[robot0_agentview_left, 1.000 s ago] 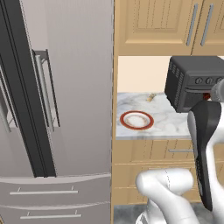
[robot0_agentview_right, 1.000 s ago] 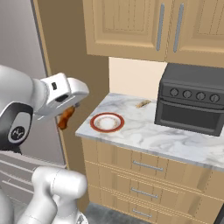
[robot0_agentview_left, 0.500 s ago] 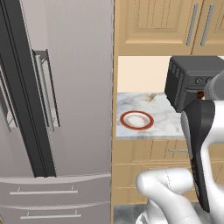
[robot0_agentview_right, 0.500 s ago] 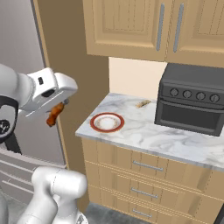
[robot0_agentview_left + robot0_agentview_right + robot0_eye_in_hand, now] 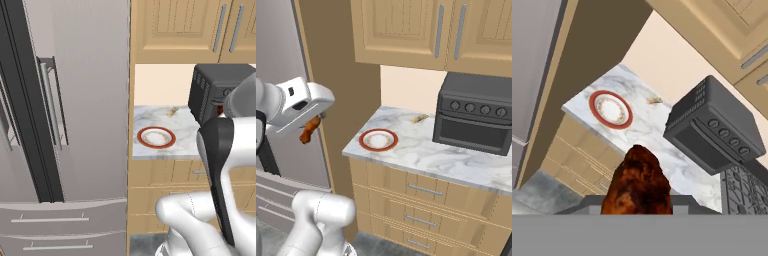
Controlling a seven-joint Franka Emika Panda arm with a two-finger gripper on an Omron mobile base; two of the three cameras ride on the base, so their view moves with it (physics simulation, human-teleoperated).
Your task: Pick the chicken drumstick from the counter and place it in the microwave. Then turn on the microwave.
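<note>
**Drumstick held in the air, left of the counter**

Gripper (image 5: 312, 126) sits at the end of the white arm, out to the left of the counter (image 5: 446, 162) and in front of the tall brown panel beside the fridge. The chicken drumstick (image 5: 309, 130) hangs under the hand, reddish-brown, tilted, clear of every surface. In the hand view the drumstick (image 5: 638, 182) rises large from the bottom edge, right where the fingers would stand; the tips themselves are hidden behind it. Jaws closed on the drumstick, partly apart around its width.

Counter: pale marbled slab over light wooden drawers. On its left part lies a plate (image 5: 378, 139) with a red rim and pale centre, bare. Same plate (image 5: 156, 137) in the left base view, near the counter's front edge. Farther back, near the wall, a small tan scrap (image 5: 418, 118); too small to tell what it is.

Right of the plate, well apart from it, stands a black toaster oven (image 5: 476, 118) with a row of knobs across its front, door shut. In the hand view, a dark stove grate (image 5: 746, 192) shows beyond the oven.

Above the counter, light wooden wall cabinets (image 5: 421, 31) with metal bar handles. Grey fridge (image 5: 60, 110) with long vertical handles takes the left of the left base view.
</note>
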